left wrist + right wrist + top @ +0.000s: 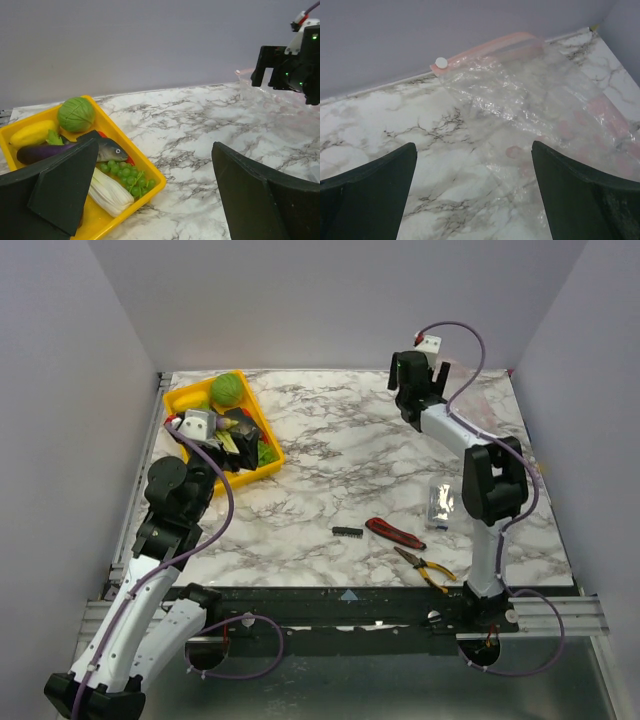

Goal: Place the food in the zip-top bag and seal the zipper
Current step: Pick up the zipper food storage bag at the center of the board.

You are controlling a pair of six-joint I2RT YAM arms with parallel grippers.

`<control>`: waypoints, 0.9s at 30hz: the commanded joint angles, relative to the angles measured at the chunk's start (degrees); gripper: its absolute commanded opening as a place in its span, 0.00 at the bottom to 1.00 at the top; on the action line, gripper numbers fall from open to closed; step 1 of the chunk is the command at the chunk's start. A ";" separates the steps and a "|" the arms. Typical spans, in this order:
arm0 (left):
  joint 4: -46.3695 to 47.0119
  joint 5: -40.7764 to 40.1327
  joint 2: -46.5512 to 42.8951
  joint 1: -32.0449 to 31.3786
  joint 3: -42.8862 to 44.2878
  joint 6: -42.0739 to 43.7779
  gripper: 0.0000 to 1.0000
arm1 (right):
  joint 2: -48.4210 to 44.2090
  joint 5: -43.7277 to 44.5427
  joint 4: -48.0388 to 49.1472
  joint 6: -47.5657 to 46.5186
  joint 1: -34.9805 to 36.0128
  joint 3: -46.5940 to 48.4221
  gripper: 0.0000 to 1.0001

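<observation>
The tray (268,430) is set in the far left corner of the counter, and in it the cabbage (76,114) is placed at the far end, with the squash (32,134), aubergine (42,151), fish (107,148), grapes (127,177) and leek (107,192) packed close together nearer. The bag (530,95) is laid flat in the far right corner, well apart from the tray, with its zipper (490,47) turned along the far edge. Towards the near edge, a small part (347,531), a cutter (394,532) and pliers (424,568) are found in a row from left to right, and a box (442,500) is placed behind the pliers, nearer the right edge.
</observation>
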 commanded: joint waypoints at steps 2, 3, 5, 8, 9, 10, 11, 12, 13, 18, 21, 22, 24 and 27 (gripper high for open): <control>-0.07 2.55 -0.59 -0.67 -0.29 -1.67 0.99 | 11.47 2.96 6.47 -18.03 -0.33 10.10 1.00; -0.08 2.58 -0.58 -0.96 -0.32 -1.73 0.99 | 13.43 3.84 6.58 -20.04 -0.44 12.48 1.00; -0.25 2.54 -0.48 -1.65 -0.17 -1.69 0.99 | 17.97 5.75 7.12 -23.13 -0.72 16.44 1.00; -0.21 2.59 -0.56 -2.80 0.20 -1.31 0.99 | 24.07 7.00 7.35 -26.91 -1.27 22.19 1.00; -0.23 2.57 -0.56 -3.17 0.23 -1.03 0.99 | 25.60 7.06 7.25 -28.32 -1.37 23.74 1.00; -0.25 2.40 -0.57 -3.46 0.21 -0.85 0.99 | 27.56 7.66 7.39 -29.66 -1.51 25.78 1.00; -0.85 2.20 -0.42 -3.77 0.29 -0.82 0.98 | 29.60 8.74 7.49 -30.78 -1.64 27.55 1.00; -1.57 2.04 -0.32 -3.97 0.38 -0.67 0.99 | 31.07 10.15 7.76 -32.10 -1.73 29.71 1.00; -1.65 1.94 -0.18 -4.17 0.46 -0.57 0.98 | 32.84 11.12 8.39 -33.54 -1.81 31.17 1.00; -2.06 0.61 0.53 -4.64 0.81 -0.82 0.99 | 37.24 14.69 12.98 -40.72 -1.83 34.34 0.99; -2.39 0.24 0.98 -4.89 0.99 -0.95 0.99 | 36.47 12.85 11.63 -39.10 -1.78 32.97 0.90; -2.47 0.30 1.23 -4.95 1.13 -0.99 0.99 | 36.40 12.00 10.58 -38.62 -1.83 32.89 0.78; -2.77 0.54 1.53 -5.08 1.34 -1.14 0.99 | 36.99 12.04 10.06 -38.37 -1.84 33.72 0.49; -2.97 0.61 1.75 -5.25 1.49 -1.05 0.99 | 37.60 13.27 11.08 -38.97 -1.83 34.18 0.46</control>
